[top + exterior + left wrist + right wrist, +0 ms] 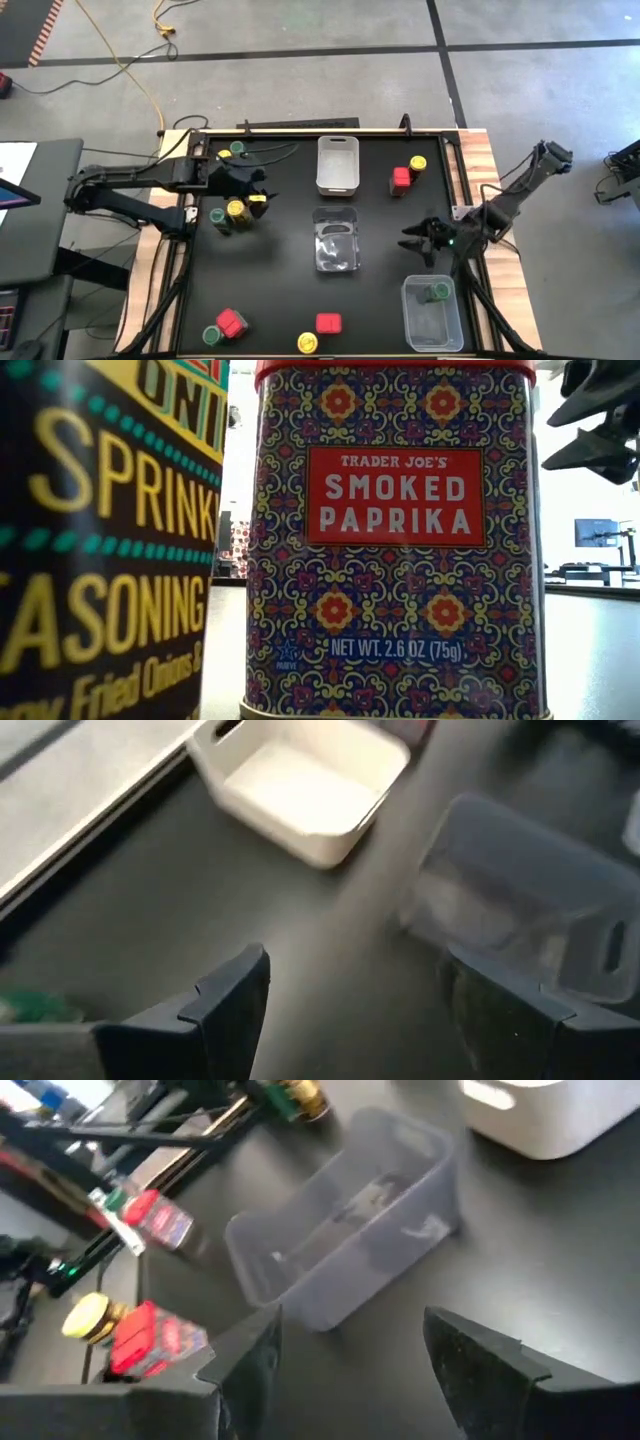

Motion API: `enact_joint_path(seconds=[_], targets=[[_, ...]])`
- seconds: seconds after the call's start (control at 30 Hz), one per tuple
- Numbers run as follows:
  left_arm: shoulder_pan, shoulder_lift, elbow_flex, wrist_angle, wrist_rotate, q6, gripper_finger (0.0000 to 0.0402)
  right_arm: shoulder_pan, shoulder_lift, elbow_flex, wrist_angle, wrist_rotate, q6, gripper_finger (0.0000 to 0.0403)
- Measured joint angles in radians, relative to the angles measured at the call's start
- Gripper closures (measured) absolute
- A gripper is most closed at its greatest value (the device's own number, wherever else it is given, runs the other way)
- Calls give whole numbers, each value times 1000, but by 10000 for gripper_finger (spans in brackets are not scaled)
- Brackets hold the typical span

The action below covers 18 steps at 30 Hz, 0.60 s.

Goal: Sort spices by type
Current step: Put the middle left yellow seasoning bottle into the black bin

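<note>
High view: the counter (290, 260) carries 3 bins down its middle and right. A white bin (337, 164) sits near the far edge, a clear bin (336, 240) at the centre, and a second clear bin (431, 312) by the near right corner already holds 1 green-lidded jar (438, 292). The other spices lie scattered: a yellow-lidded jar (236, 210) and a green-lidded jar (218, 216) near the left edge, 1 red tin (401, 181) with a yellow jar (418, 163) toward the far right, and more along the near edge. The left end effector (262, 194) hovers just beside the left cluster, fingers spread and empty. The right end effector (413, 240) hangs between the centre bin and the corner bin, also spread and empty.

Low view: a paprika tin (392, 540) fills the frame beside a seasoning jar (105, 530); part of an arm shows at the upper right.

Left wrist view: its fingers (235, 995) stand apart with nothing between them, facing the white bin (300, 790).

Right wrist view: its fingers (250, 1365) are parted, the centre bin (345, 1215) ahead.

Judgement: sorting has barely begun; the step in hand is reaching for the next container. The left arm likely needs to descend over a nearby jar and close squarely on its lid.
</note>
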Motion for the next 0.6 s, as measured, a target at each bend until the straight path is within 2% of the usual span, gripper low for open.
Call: enact_joint_path(seconds=[0.17, 0.37, 0.6], targets=[[30, 5, 14, -98, 39, 37, 125, -88, -31, -7, 1, -5, -1, 133], [80, 5, 8, -220, 89, 184, 125, -149, -19, -8, 1, -6, -2, 133], [139, 5, -9, -304, 204, 388, 125, -205, -19, -9, 5, -8, -42, 133]])
